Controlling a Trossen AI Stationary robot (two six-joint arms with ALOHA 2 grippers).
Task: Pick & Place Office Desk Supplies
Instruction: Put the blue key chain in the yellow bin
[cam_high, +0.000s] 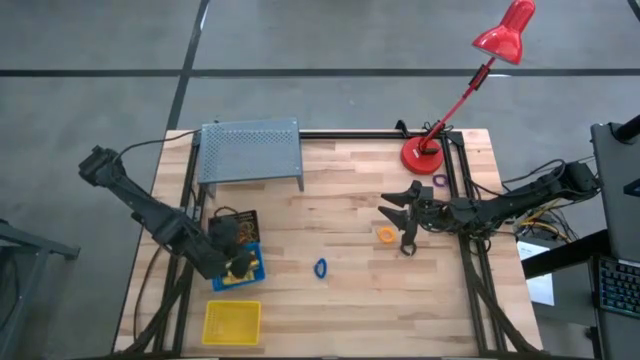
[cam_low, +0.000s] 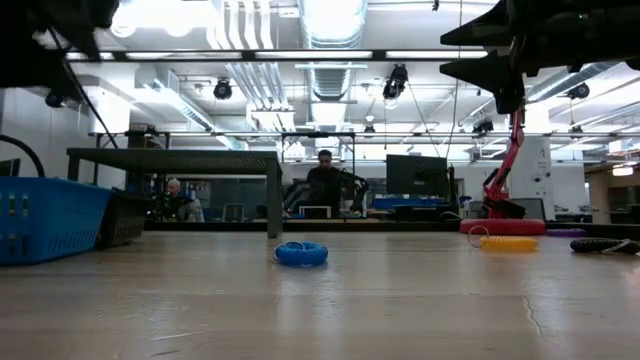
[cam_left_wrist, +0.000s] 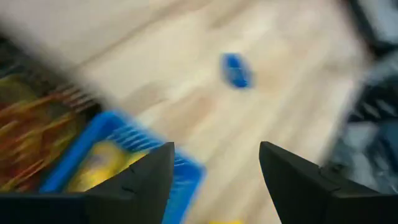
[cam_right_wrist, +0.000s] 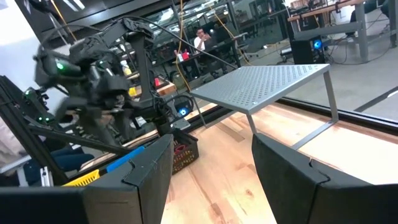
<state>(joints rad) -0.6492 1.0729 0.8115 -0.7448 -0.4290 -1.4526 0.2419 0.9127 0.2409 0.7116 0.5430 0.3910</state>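
Left gripper (cam_high: 238, 262) moving directly over the small blue bin (cam_high: 254, 275) at the near-left of the wooden table (cam_high: 340, 310), fingers spread wide with nothing between them. From the left wrist view, a yellow item (cam_left_wrist: 99, 165) lying inside that bin, below the open fingers (cam_left_wrist: 140, 180): probably sorted there by kind or colour, though exactly what the item is cannot be told through the blur. Just beyond the blue bin, a black bin (cam_high: 238, 219) crammed with red and orange rubber-band loops (cam_left_wrist: 28, 134). Nearer the front edge, a yellow bin (cam_high: 232, 322), contents not distinguishable.

Still loose on the bare wood: a blue ring (cam_high: 320, 268) near the middle of the table, clear of both arms, lying flat; an orange ring (cam_high: 387, 235) to the right of centre; a purple ring (cam_high: 439, 181) far right, just beside the red base of the desk lamp (cam_high: 424, 156). So sorting only partly done, by this layout.

Right gripper (cam_high: 408, 222) raised above the table just right of the orange ring, fingers spread, empty too. Held level and still there, not set to come down on that ring, the closest loose piece.

Grey perforated metal shelf (cam_high: 250, 152) at the far-left, standing on its legs, nothing visible on top. People seated in the room behind the table, well away from the work.
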